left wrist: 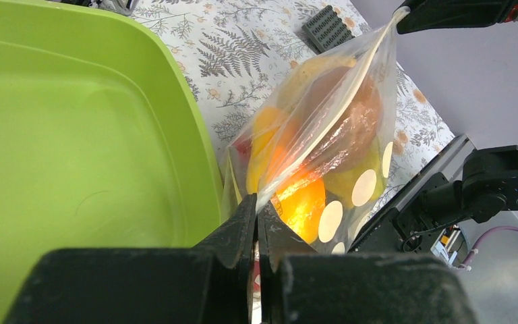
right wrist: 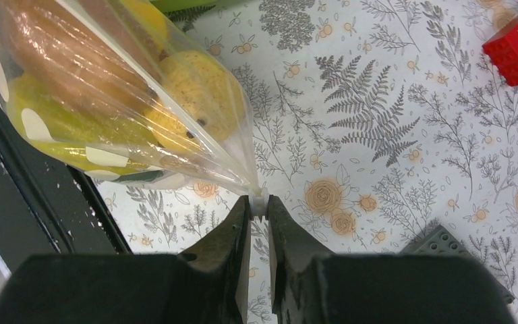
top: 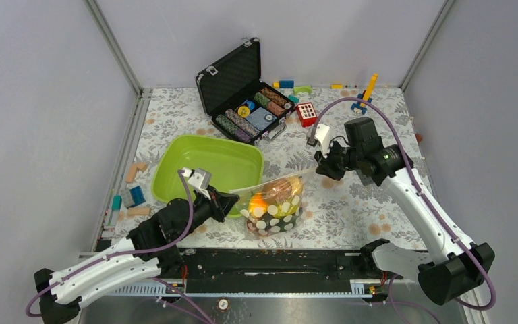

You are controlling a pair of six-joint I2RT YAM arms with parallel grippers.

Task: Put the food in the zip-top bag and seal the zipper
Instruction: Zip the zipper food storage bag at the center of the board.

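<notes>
The zip-top bag, clear with white dots, stands on the table between my two grippers, its mouth edge pulled taut. Inside it the food shows: an orange fruit, a yellow fruit and a brownish piece. My left gripper is shut on the bag's left top corner. At the right end of the zipper, my right gripper is shut on a small white tab. The right gripper also appears at the top of the left wrist view.
The lime-green tray lies right behind the left gripper. An open black case of poker chips sits at the back. A red block, a grey block and small blocks lie about.
</notes>
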